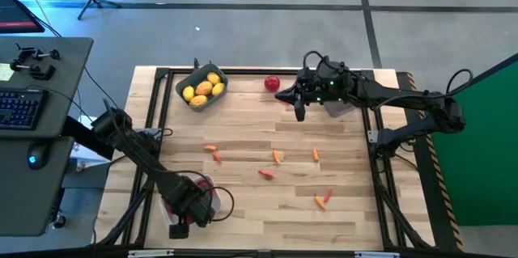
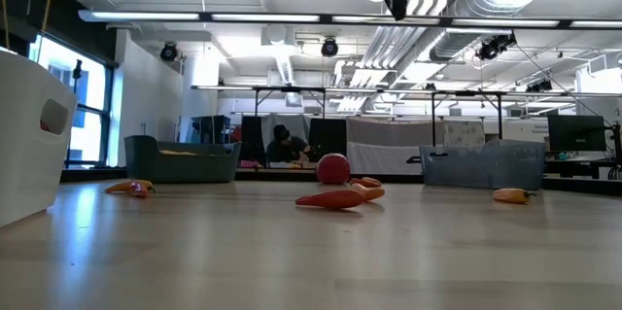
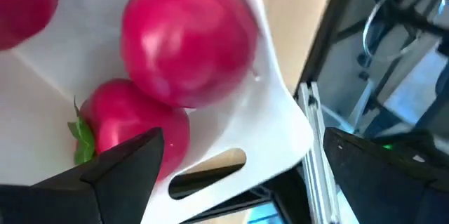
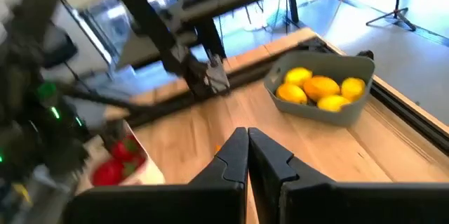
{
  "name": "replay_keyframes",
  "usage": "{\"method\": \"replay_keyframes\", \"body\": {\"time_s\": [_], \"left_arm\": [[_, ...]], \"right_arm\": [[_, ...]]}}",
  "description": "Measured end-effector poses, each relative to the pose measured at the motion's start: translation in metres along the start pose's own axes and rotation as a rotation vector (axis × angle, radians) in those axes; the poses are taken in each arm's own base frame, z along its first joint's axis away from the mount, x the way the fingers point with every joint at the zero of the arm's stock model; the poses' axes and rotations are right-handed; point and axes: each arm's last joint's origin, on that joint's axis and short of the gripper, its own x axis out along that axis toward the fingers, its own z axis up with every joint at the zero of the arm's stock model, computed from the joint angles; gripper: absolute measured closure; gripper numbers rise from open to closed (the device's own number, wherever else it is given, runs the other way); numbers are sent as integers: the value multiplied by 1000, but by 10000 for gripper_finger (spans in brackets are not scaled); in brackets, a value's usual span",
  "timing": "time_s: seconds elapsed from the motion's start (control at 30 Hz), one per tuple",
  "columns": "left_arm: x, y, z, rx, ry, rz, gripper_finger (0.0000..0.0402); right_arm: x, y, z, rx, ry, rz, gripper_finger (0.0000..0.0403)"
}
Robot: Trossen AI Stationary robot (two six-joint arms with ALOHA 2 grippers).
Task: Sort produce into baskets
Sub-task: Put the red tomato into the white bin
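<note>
Left gripper (image 1: 193,207) at lower left of the high view, over the white bin (image 3: 273,104), fingers spread wide and holding nothing; in the left wrist view, red fruits (image 3: 188,38) lying inside that bin just beyond the dark fingertips (image 3: 133,157). Right gripper (image 1: 298,108) at upper centre, above the tabletop (image 1: 243,209), fingers pressed together and empty. One red fruit (image 1: 272,83) loose on the wood just left of it. Blue-grey bin (image 1: 201,89) at upper left of the table, filled with yellow fruits (image 1: 204,89). Orange-red peppers (image 1: 277,156) scattered across the middle and lower right of the table, well apart from both bins
</note>
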Motion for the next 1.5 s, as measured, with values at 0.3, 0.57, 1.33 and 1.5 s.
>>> {"method": "replay_keyframes", "body": {"time_s": [0.3,0.57,1.33,1.5], "left_arm": [[-33,15,2,86,-157,6,25],[-64,51,16,100,-275,64,25],[-64,181,38,29,-562,142,25],[-63,196,28,13,-726,122,25]], "right_arm": [[-1,-11,-17,-42,138,-262,402],[14,-19,-29,-44,215,-315,402],[26,-27,-39,-83,285,-348,402],[45,-40,-52,-35,331,-412,402]]}}
